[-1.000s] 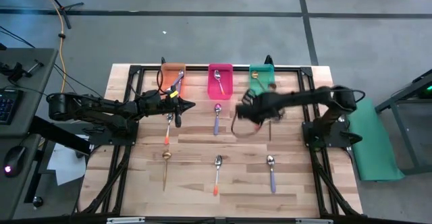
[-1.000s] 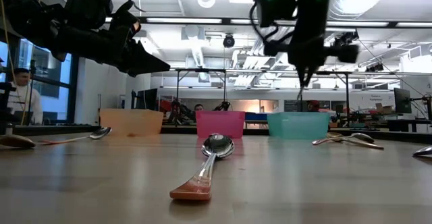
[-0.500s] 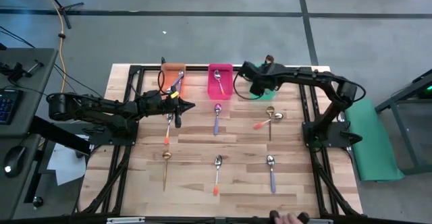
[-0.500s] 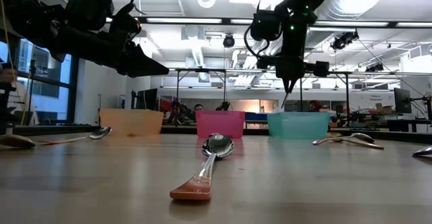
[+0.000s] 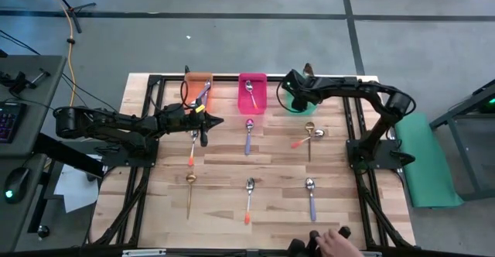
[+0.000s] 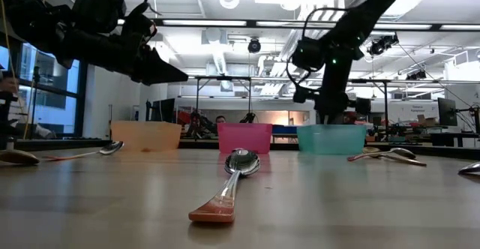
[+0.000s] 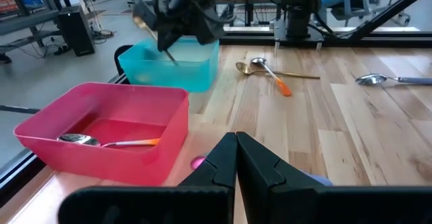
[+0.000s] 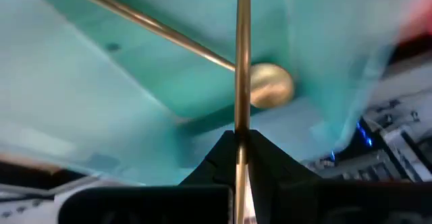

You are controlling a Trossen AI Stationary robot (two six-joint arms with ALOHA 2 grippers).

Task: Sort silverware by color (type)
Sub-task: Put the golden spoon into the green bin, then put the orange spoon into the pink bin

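Gold spoon [image 8: 241,62] is hanging pinched by its handle in the right claw [image 5: 292,84], bowl up over the green bin [image 5: 300,94] at the tabletop's far edge, where another gold spoon [image 8: 270,84] is already lying. Released off-centre, it is risking a bounce off the rim. Left claw [image 5: 216,121], fingers pressed together and empty, is waiting near the orange bin [image 5: 198,83].

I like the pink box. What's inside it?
One spoon lies inside the pink bin: silver bowl, orange-red handle, resting on the bottom. Only its near wall hides a little of the floor, so nothing else shows there.
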